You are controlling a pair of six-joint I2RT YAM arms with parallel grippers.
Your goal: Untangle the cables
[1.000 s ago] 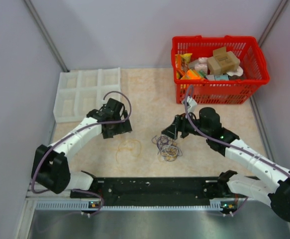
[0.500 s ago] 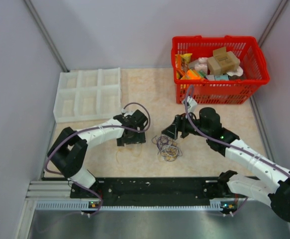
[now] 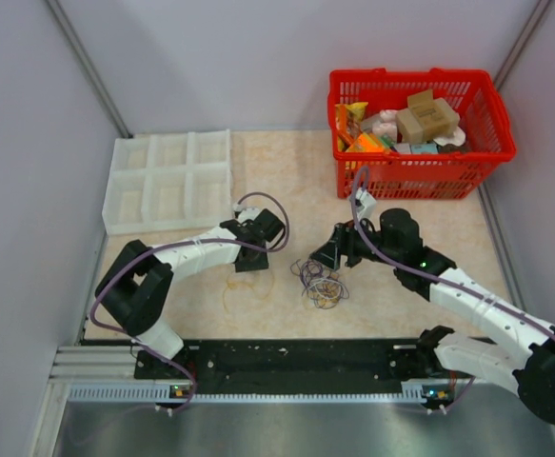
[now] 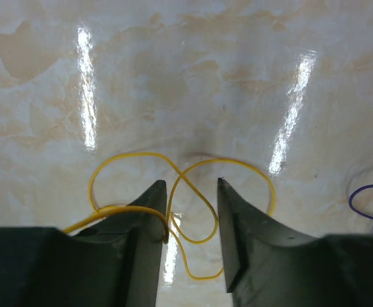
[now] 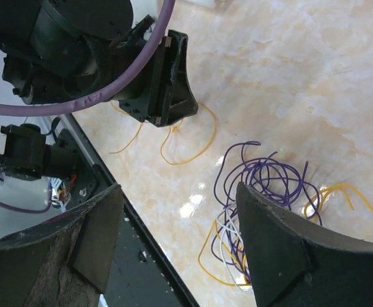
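Left tool (image 3: 250,261) near tangled cables (image 3: 322,283), right tool (image 3: 327,255) just beside them

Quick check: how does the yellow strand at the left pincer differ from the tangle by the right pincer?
The yellow strand is one wire in loose open loops; the tangle is several purple, white and yellow wires bunched together. The strand sits between the fingers of the closing left pincer; the tangle lies near the open right pincer, ungripped. Both are thin and lie on the table.
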